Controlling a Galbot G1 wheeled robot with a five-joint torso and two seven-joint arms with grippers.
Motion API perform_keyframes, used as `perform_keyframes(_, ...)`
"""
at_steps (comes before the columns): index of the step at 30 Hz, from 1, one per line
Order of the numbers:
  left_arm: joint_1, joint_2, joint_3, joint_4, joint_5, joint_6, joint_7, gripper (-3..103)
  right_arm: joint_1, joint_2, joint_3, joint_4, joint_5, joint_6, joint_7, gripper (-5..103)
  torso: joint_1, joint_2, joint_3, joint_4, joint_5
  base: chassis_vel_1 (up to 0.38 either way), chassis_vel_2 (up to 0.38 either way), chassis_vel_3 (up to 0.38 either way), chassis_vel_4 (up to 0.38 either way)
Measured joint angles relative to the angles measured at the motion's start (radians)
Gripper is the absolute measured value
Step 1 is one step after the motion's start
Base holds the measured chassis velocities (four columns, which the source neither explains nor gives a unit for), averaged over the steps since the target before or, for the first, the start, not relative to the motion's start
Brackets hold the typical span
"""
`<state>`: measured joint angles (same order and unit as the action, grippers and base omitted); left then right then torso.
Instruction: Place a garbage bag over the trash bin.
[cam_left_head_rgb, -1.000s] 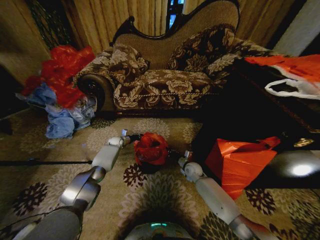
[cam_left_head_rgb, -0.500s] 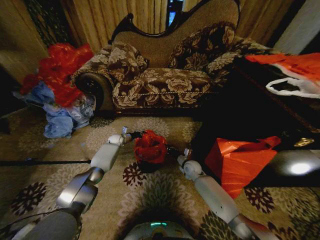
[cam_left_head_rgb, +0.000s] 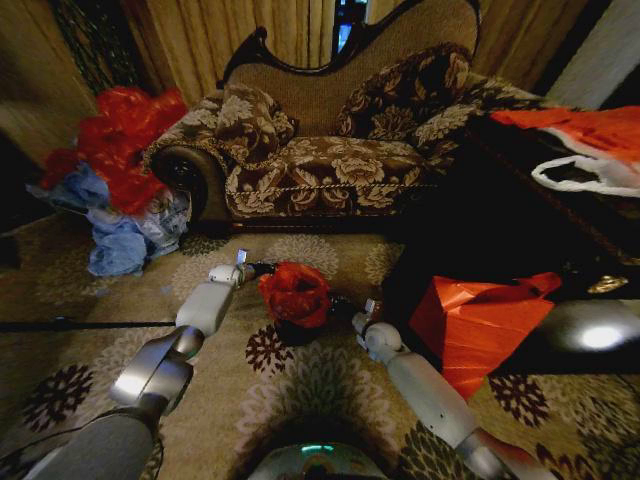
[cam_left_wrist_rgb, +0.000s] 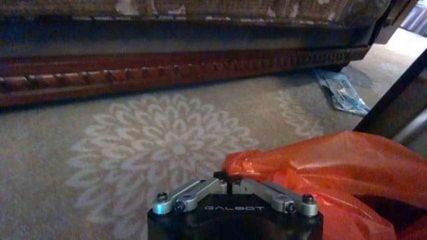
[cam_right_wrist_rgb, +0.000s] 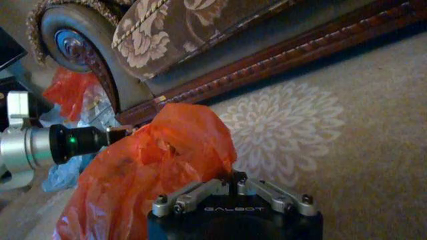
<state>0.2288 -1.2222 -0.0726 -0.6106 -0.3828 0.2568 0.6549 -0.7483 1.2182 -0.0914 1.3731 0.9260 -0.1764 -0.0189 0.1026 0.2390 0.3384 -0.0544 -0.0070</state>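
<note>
Head view: the bag (cam_left_head_rgb: 296, 291) sits bunched over the bin (cam_left_head_rgb: 297, 330) on the carpet (cam_left_head_rgb: 320, 380) in front of the sofa (cam_left_head_rgb: 330, 150). The left gripper (cam_left_head_rgb: 262, 269) is at its left edge and the right gripper (cam_left_head_rgb: 345, 308) at its right. Only a dark sliver of bin shows beneath, so the plastic probably needs spreading and drawing down evenly on both sides.

Left wrist view: the left gripper (cam_left_wrist_rgb: 230, 178) has its jaws closed on a fold of the bag (cam_left_wrist_rgb: 320, 165). Pull outward gently; the film looks thin and could tear.

Right wrist view: the right gripper (cam_right_wrist_rgb: 235, 179) has its jaws closed on the bag (cam_right_wrist_rgb: 160, 165), with the left arm's gripper beyond it. Keep both pulls matched so the bin stays upright.
</note>
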Motion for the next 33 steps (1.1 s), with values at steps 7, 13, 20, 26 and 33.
perform_keyframes(7, 0.023, -0.006, 0.018, 0.0, 0.032, 0.024, 0.03, 0, -0.004, -0.001, -0.003, 0.003, -0.005, 0.0, -0.007, 0, 0.0, 0.0, 0.0, -0.0001, 0.0003, 0.0, 0.0, 0.0, 0.0)
perform_keyframes(13, 0.044, -0.025, 0.023, 0.012, 0.063, 0.038, 0.034, 0, -0.011, 0.009, 0.001, -0.005, -0.019, 0.002, -0.017, 0, 0.0, 0.0, 0.0, -0.0001, -0.0018, 0.0, 0.0, 0.0, 0.0)
perform_keyframes(20, 0.058, -0.03, 0.017, 0.016, 0.063, 0.045, 0.028, 0, -0.026, 0.019, 0.005, -0.014, -0.038, 0.003, -0.021, 0, 0.0, 0.0, 0.0, 0.0, -0.0001, 0.0, 0.0, 0.0, 0.0)
perform_keyframes(26, 0.077, -0.023, 0.008, 0.019, 0.066, 0.046, 0.021, 0, -0.035, 0.029, 0.005, -0.026, -0.054, 0.009, -0.021, 0, 0.0, 0.0, 0.0, -0.0002, -0.0001, 0.0, 0.0, 0.0, 0.0)
perform_keyframes(33, 0.106, -0.014, -0.005, 0.019, 0.062, 0.045, -0.017, 0, -0.03, 0.062, 0.005, -0.053, -0.07, 0.024, -0.014, 0, 0.0, 0.0, 0.0, -0.0001, -0.0001, 0.0, 0.0, 0.0, 0.0)
